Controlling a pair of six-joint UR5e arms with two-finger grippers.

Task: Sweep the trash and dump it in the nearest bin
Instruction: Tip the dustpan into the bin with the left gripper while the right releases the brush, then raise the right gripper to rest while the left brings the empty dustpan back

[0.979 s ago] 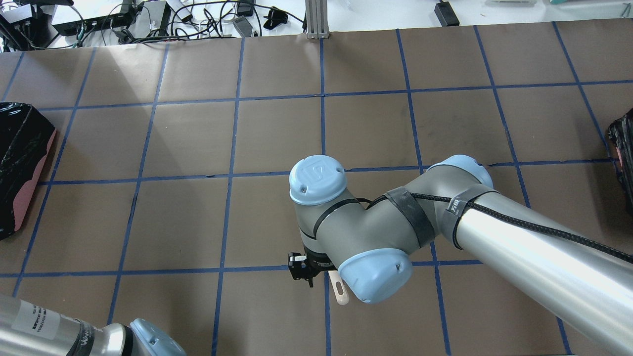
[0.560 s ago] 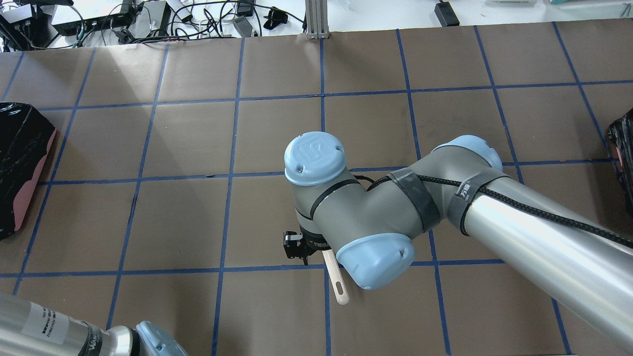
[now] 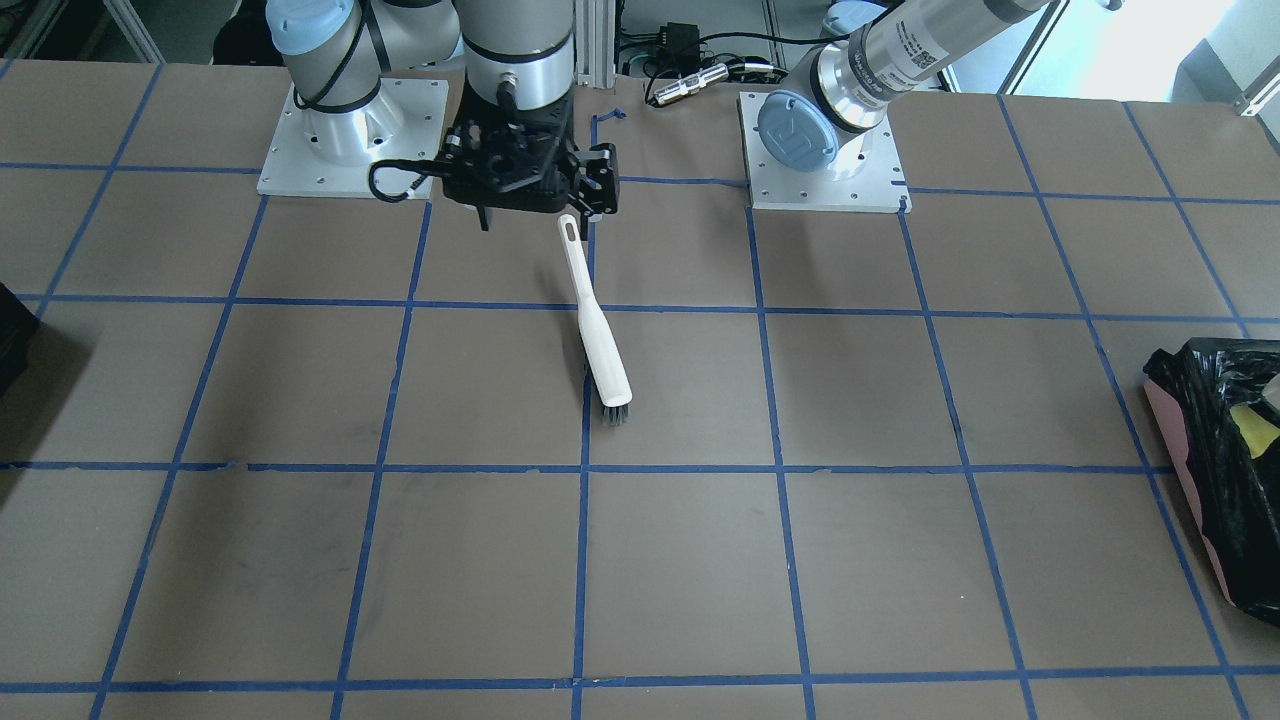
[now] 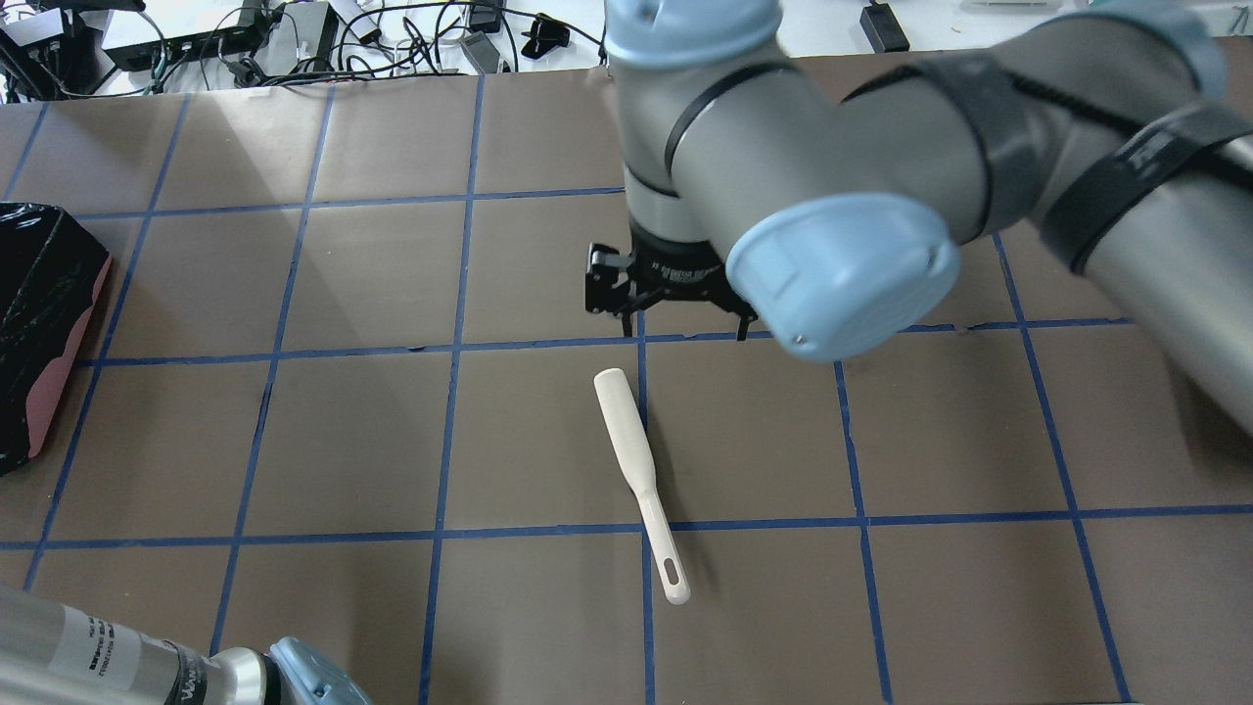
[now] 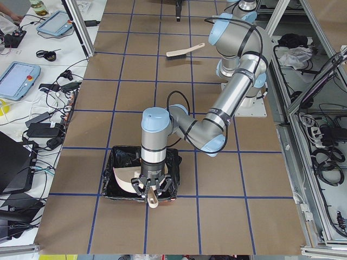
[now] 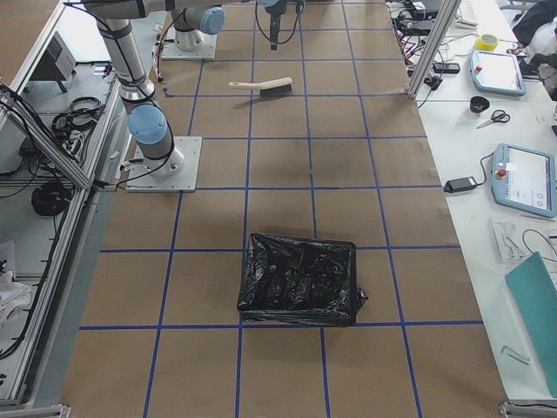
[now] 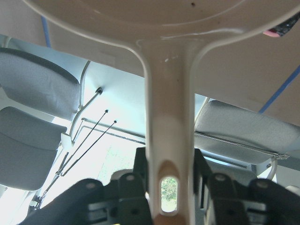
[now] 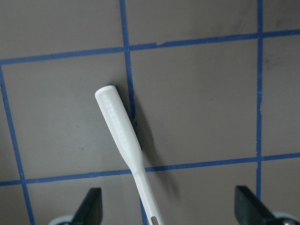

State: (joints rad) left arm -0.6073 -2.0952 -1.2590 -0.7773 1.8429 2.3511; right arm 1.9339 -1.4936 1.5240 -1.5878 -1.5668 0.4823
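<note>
Exterior left view: left gripper [image 5: 153, 190] clamped on dustpan [image 5: 126, 180] handle, pan over bin [image 5: 115, 162] — this arm nearer for dump. Yellow trash [image 3: 1252, 428] shows inside bin. Right gripper [image 8: 170, 207] fingers apart, raised above brush [image 8: 119, 126] — brush flat on table [image 4: 343, 441], handle end pointing back at gripper.

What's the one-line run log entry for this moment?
right gripper: open, raised clear of brush | brush: lying on table | left gripper: shut on dustpan handle | dustpan: over bin
</note>
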